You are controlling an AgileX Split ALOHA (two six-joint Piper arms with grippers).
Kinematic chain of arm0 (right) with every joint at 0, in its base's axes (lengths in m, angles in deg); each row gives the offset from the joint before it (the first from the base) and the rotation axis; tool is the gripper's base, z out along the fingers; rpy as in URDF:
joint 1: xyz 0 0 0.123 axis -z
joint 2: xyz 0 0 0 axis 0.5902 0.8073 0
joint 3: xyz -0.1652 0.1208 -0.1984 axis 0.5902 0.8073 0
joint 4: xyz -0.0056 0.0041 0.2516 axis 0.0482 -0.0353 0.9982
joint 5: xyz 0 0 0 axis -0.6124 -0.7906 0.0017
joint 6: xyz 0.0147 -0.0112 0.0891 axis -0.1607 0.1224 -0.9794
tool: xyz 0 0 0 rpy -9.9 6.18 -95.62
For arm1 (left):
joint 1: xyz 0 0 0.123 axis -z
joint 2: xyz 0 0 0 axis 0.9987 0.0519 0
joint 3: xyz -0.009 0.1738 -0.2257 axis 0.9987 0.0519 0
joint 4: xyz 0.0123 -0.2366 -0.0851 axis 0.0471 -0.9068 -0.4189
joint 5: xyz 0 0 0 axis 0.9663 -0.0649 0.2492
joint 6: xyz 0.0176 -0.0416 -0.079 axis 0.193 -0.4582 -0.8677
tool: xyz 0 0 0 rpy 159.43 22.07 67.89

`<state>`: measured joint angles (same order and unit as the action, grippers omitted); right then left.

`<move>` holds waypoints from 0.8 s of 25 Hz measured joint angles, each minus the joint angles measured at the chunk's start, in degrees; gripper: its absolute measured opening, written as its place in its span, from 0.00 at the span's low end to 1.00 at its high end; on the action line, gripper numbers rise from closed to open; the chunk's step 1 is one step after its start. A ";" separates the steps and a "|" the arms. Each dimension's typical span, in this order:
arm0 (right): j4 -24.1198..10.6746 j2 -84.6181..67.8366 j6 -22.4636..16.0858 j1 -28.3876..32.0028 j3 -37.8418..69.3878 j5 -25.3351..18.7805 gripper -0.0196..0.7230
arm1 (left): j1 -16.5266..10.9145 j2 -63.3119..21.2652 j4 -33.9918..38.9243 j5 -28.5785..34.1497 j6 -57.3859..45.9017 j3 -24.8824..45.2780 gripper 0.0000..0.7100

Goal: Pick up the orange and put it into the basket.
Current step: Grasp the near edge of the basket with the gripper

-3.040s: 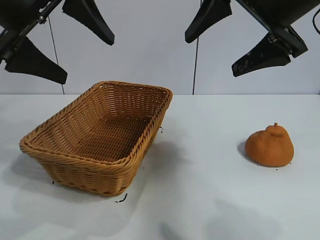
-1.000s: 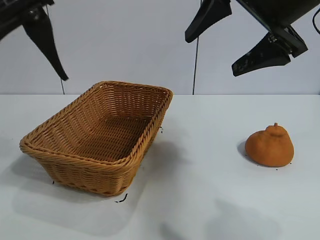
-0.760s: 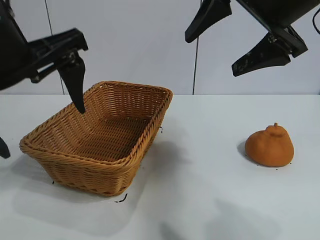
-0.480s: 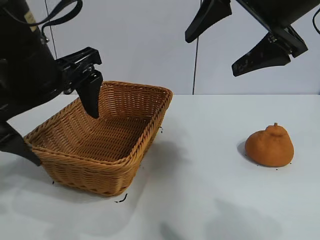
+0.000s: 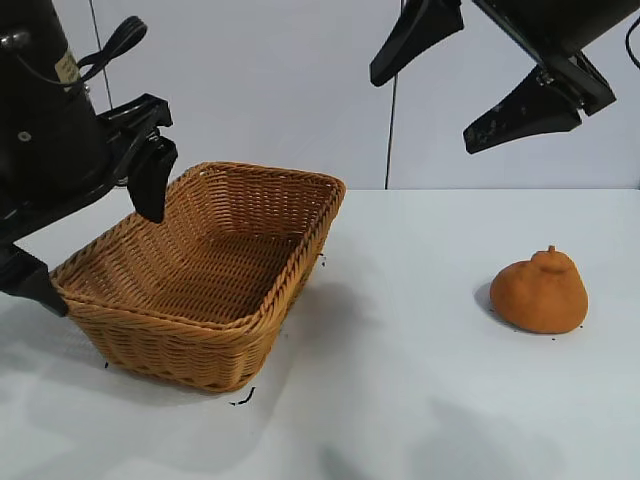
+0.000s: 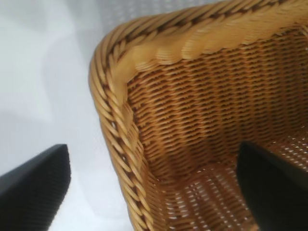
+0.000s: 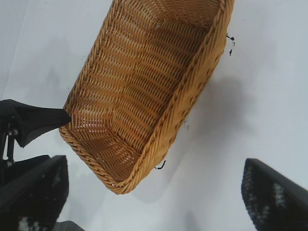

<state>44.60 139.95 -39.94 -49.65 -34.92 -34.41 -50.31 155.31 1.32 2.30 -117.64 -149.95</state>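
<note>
The orange [image 5: 540, 292], lumpy with a knobbed top, lies on the white table at the right, far from both grippers. The wicker basket [image 5: 296, 262] stands at the left. My left gripper [image 5: 90, 235] is open and straddles the basket's left end: one finger hangs over the far-left rim, the other outside near the table. In the left wrist view the basket's braided corner [image 6: 115, 125] runs between the left gripper [image 6: 154, 192] fingers without touching them. My right gripper [image 5: 422, 110] hangs open high at the back right; its view shows the basket [image 7: 190, 96] below the right gripper [image 7: 156, 202], the orange out of view.
The white table [image 5: 420, 400] runs bare between basket and orange. Small black marks [image 5: 243, 399] lie by the basket's front corner. A white wall stands behind. The left gripper's finger [image 7: 33, 122] shows by the basket's end in the right wrist view.
My left arm has come down from the upper left to the basket's left end, and over the last half second its finger shifted slightly left. The right arm, orange and basket have not moved.
</note>
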 joint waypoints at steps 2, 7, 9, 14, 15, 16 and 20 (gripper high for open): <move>0.00 0.00 0.00 0.00 0.00 -0.13 0.96 | 0.00 0.87 -0.74 -1.57 -0.06 0.00 0.95; 0.00 0.00 0.00 0.00 0.00 -0.31 0.96 | -1.79 2.68 -5.23 -2.44 0.29 0.00 0.95; 0.00 0.00 0.00 0.00 0.00 -0.38 0.96 | -2.80 3.01 -6.03 -2.24 2.04 0.00 0.95; 0.00 0.00 0.00 0.00 0.00 -0.38 0.96 | -4.32 3.12 -6.27 -0.70 2.99 0.00 0.95; 0.00 0.00 0.00 0.00 0.00 -0.38 0.96 | -4.51 3.41 -6.25 -0.77 3.25 0.00 0.95; 0.00 0.00 0.00 0.00 0.00 -0.38 0.96 | -4.58 3.78 -6.37 -0.90 3.95 0.00 0.95; 0.00 0.00 0.00 0.00 0.00 -0.38 0.96 | -4.57 7.19 -10.26 -2.14 9.37 0.00 0.95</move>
<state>44.60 139.95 -39.94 -49.65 -34.92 -34.79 -54.89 162.49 -8.95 0.16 -108.28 -149.95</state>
